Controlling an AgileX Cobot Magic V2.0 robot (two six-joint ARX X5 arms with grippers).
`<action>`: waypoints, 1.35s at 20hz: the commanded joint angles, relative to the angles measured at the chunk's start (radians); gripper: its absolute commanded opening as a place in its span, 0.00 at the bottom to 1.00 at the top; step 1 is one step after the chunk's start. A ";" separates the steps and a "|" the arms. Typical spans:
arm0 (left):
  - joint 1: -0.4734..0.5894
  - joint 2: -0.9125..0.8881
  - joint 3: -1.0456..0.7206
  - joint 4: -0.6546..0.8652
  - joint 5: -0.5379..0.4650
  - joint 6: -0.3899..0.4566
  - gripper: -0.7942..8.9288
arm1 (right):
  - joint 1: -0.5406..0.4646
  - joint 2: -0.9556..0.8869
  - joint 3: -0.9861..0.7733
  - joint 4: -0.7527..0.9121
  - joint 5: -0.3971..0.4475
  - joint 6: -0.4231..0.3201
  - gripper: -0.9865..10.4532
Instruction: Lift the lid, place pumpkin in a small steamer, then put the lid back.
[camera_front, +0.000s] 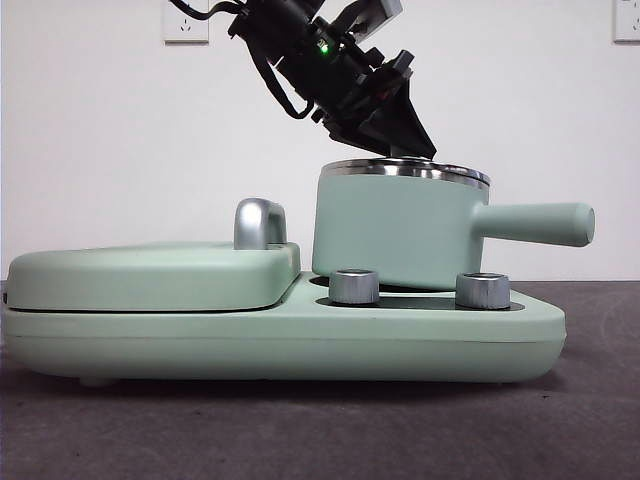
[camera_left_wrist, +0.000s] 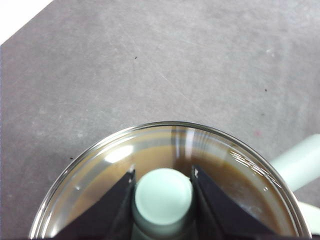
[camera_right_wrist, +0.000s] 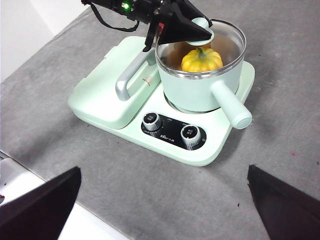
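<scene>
Task looks almost finished. The pumpkin (camera_right_wrist: 201, 59) sits inside the small steamer (camera_front: 400, 235), visible through the glass in the right wrist view, so the placing step is done. The lid (camera_left_wrist: 170, 175) is on top of the steamer; in the front view its steel rim lies along the pot's rim, looks seated but tilted down toward the handle side, along with the pot, though a slight gap can't be ruled out from here. The left pincer (camera_left_wrist: 162, 195) comes down from above, jaws clamped on either side of the lid's mint-green knob (camera_left_wrist: 163, 199), touching it on both sides. So what's left, as I judge it: let go of the knob and pull the arm clear. The right pincer (camera_right_wrist: 160, 200) is parked well away over the grey counter (camera_right_wrist: 280, 75), jaws wide apart, holding nothing. The steamer stands on the base (camera_front: 300, 335) behind the two silver knobs (camera_front: 354, 286), handle pointing sideways; the flat cover (camera_front: 150, 275) beside it looks untouched.
</scene>
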 joint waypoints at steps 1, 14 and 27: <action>-0.003 0.053 0.007 -0.002 -0.039 -0.018 0.10 | 0.005 0.004 0.008 0.011 0.003 0.013 0.56; 0.004 0.022 0.010 -0.107 0.023 0.021 0.49 | 0.005 0.004 0.008 0.012 0.000 0.018 0.56; 0.113 -0.540 -0.061 -0.683 0.088 -0.254 0.56 | 0.005 0.004 0.008 0.010 -0.065 0.018 0.56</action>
